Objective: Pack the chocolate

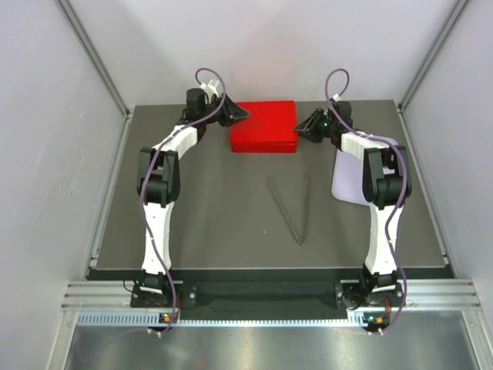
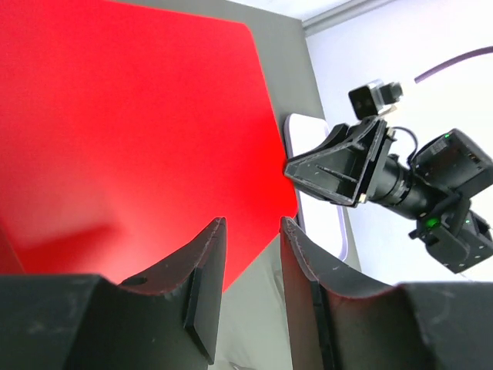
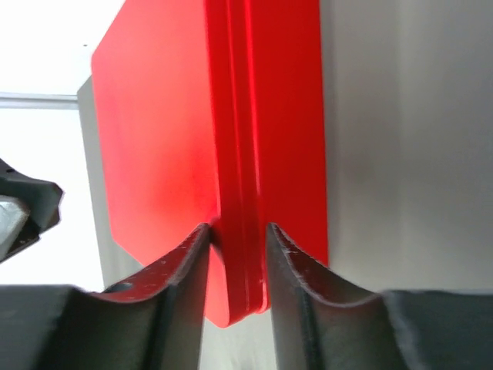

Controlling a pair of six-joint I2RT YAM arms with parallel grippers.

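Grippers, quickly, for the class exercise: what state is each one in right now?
Left gripper: open, holding nothing, beside the red box.
Right gripper: closed on the red box's edge.

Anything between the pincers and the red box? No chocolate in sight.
Nothing visible. The right pincer straddles the closed red box's edge; the left pincer is open at the box's opposite end, with nothing between. No chocolate shows in any view, so the path to it cannot be judged.
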